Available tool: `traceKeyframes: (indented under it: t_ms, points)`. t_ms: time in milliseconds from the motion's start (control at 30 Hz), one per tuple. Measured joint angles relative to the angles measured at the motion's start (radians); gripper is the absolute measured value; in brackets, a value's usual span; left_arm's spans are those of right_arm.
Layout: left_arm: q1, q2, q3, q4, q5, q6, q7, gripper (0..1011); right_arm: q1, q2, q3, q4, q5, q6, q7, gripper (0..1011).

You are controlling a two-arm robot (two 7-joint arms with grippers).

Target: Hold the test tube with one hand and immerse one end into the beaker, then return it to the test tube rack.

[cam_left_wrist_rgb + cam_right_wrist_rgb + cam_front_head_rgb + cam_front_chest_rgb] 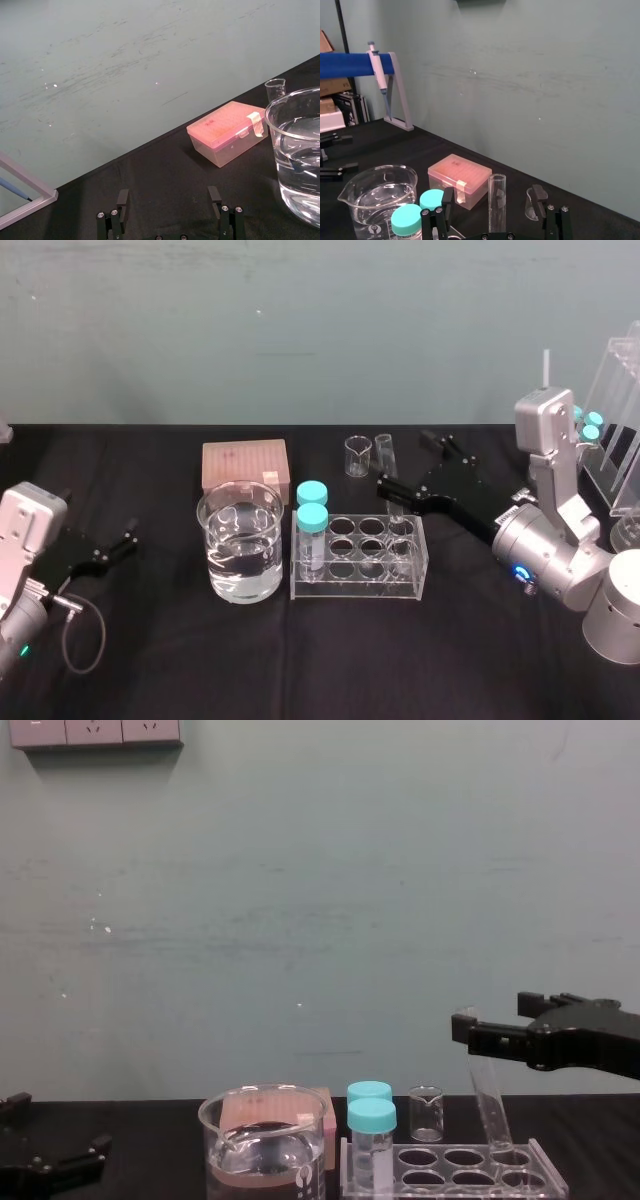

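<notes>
The right gripper hovers at centre right of the head view, its two fingers spread wide on either side of the test tube without clamping it. The tube leans in a hole at the right end of the test tube rack, bottom centre. The beaker, part-filled with clear liquid, stands just left of the rack. The left gripper rests at lower left, fingers parted and empty. With the tube racked and ungripped, the lift, dip and return all appear to lie ahead.
</notes>
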Motion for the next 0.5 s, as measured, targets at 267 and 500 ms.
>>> traceKeyframes:
  t_ms: [267, 500]
  points:
    - [0.0, 0.0, 0.0, 0.0, 0.0, 0.0, 0.0, 1000, 0.015, -0.026, 0.007, 0.039, -0.023, 0.035, 0.0, 1000]
    - [0.0, 0.0, 0.0, 0.0, 0.0, 0.0, 0.0, 1000, 0.033, -0.043, 0.007, 0.071, -0.038, 0.06, 0.017, 1002]
